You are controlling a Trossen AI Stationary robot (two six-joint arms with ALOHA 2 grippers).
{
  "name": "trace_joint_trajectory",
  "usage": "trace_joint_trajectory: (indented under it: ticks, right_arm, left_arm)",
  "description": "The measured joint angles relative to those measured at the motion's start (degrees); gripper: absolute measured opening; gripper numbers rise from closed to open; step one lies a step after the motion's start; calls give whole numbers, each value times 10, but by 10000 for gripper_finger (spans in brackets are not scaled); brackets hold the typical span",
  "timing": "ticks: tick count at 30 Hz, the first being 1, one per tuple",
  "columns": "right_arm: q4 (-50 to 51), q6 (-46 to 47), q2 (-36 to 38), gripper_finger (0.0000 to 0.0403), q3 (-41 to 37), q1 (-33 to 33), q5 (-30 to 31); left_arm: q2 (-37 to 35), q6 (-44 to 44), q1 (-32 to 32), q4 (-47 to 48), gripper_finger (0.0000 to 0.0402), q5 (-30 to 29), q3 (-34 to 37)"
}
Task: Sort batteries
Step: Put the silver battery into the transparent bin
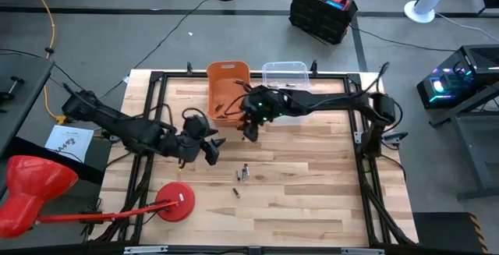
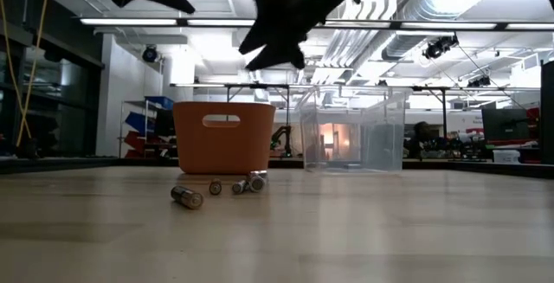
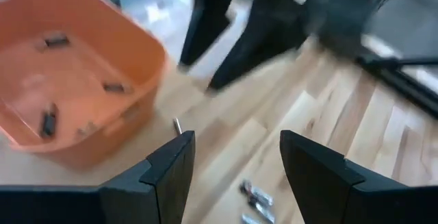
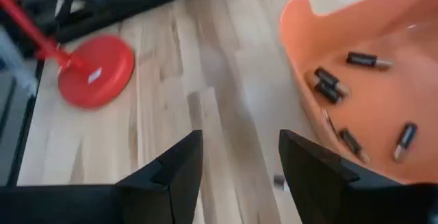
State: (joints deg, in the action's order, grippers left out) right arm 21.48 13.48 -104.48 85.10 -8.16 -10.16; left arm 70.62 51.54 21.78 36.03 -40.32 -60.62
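The counter (image 1: 312, 200) is a pale wooden top with an orange bin (image 1: 226, 90) and a clear bin (image 1: 285, 76) side by side at its far edge. Several batteries (image 4: 330, 85) lie on the orange bin's floor, dark cells scattered loosely; their exact count is hard to make out, since the bin's rim cuts some off. More loose batteries (image 1: 244, 172) rest on the bare wood near the counter's middle, with a single battery (image 1: 236, 193) apart from them toward the near edge. In the low view these cells sit in front of the orange bin, too small to tell their types.

The left gripper (image 3: 236, 162) hangs above the counter on its left half, near the loose cells, jaws spread and holding nothing. The right gripper (image 4: 239, 159) hovers just beside the orange bin's near rim, jaws likewise parted and empty. In the low view both arms show only as dark shapes cut off at the top.

A red lamp base (image 1: 175, 202) stands near the counter's near-left corner. Whether the clear bin holds anything cannot be told.
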Motion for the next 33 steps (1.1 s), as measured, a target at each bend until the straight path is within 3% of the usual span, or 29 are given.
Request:
trace_joint_trajectory:
  ticks: [8,14,17,25,30,33]
  right_arm:
    - [116,-26,110,167,0,60,96]
    - [177,38,162,159,0,102,197]
    - [201,59,168,158,0,117,237]
    - [246,87,162,158,0,135,248]
    - [245,87,160,158,0,140,248]
    - [245,86,160,158,0,140,248]
  left_arm:
    - [160,9,-2,-13,210,128,0]
    - [299,65,-23,-142,210,289,0]
    - [348,118,-36,-181,210,329,0]
    - [382,209,-49,-166,202,325,-3]
    - [380,217,-53,-153,188,314,-3]
    - [380,198,-51,-138,159,301,-3]
